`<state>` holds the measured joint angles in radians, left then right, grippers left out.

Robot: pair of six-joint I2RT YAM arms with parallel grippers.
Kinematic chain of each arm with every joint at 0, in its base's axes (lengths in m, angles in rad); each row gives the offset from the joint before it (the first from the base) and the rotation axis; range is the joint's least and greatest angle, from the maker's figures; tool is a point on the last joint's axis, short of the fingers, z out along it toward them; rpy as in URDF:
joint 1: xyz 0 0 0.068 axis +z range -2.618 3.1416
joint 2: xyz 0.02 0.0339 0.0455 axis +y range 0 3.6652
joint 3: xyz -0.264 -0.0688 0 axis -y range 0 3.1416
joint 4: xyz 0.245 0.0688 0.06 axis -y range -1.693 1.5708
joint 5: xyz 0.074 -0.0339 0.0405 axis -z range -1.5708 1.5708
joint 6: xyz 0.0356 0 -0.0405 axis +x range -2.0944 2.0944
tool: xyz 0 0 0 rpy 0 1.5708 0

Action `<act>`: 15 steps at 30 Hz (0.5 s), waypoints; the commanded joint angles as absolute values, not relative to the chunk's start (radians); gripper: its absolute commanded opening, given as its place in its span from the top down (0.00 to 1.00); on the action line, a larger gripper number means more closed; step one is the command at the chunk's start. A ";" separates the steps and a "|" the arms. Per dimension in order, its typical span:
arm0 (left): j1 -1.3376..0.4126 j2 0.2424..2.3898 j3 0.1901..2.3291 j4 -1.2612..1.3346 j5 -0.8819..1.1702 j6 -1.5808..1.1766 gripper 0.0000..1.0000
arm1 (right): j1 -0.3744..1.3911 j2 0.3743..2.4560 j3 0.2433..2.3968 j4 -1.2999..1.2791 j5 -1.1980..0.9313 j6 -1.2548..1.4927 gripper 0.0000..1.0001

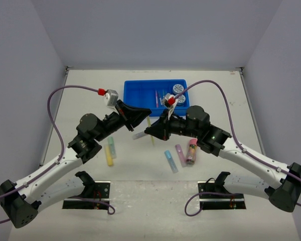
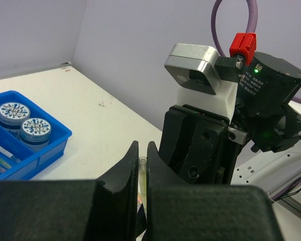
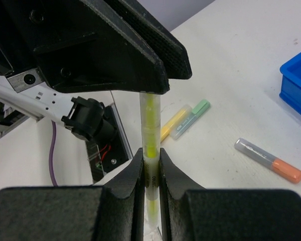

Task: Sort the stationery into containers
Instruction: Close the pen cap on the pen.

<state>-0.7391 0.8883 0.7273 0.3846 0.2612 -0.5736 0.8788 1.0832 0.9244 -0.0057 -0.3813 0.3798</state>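
Pinching yellow pen (image 3: 149, 115) — right pincer (image 3: 150, 155), left pincer (image 2: 142, 150); overhead unclear.

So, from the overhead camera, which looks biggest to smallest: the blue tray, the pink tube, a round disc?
1. Blue tray, by far.
2. Pink tube.
3. Round disc, nearly matching the tube, so unsure.

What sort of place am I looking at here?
Probably a robotics lab test cell: a white table boxed in by plain walls, a left arm and right arm bolted at its near edge, and a blue tray.
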 commanded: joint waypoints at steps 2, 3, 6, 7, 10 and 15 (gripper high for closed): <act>-0.740 0.894 0.720 0.420 0.309 -0.608 1.00 | 0.884 1.066 1.037 0.006 -0.318 0.335 1.00; -0.740 0.895 0.709 0.428 0.314 -0.618 1.00 | 0.884 1.069 1.059 0.004 -0.311 0.328 1.00; -0.739 0.900 0.676 0.441 0.337 -0.642 1.00 | 0.883 1.075 1.111 0.001 -0.276 0.302 1.00; -0.739 0.900 0.667 0.446 0.344 -0.650 1.00 | 0.882 1.078 1.130 -0.013 -0.264 0.293 1.00; -0.741 0.900 0.625 0.465 0.377 -0.673 1.00 | 0.877 1.101 1.215 -0.057 -0.239 0.263 1.00; -0.802 0.893 0.571 0.501 0.378 -0.699 1.00 | 0.859 1.192 1.423 -0.136 -0.232 0.230 1.00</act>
<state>-0.7283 0.8765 0.6536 0.6114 0.2396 -0.6690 0.8911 1.1625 1.1973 -0.3004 -0.3340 0.2719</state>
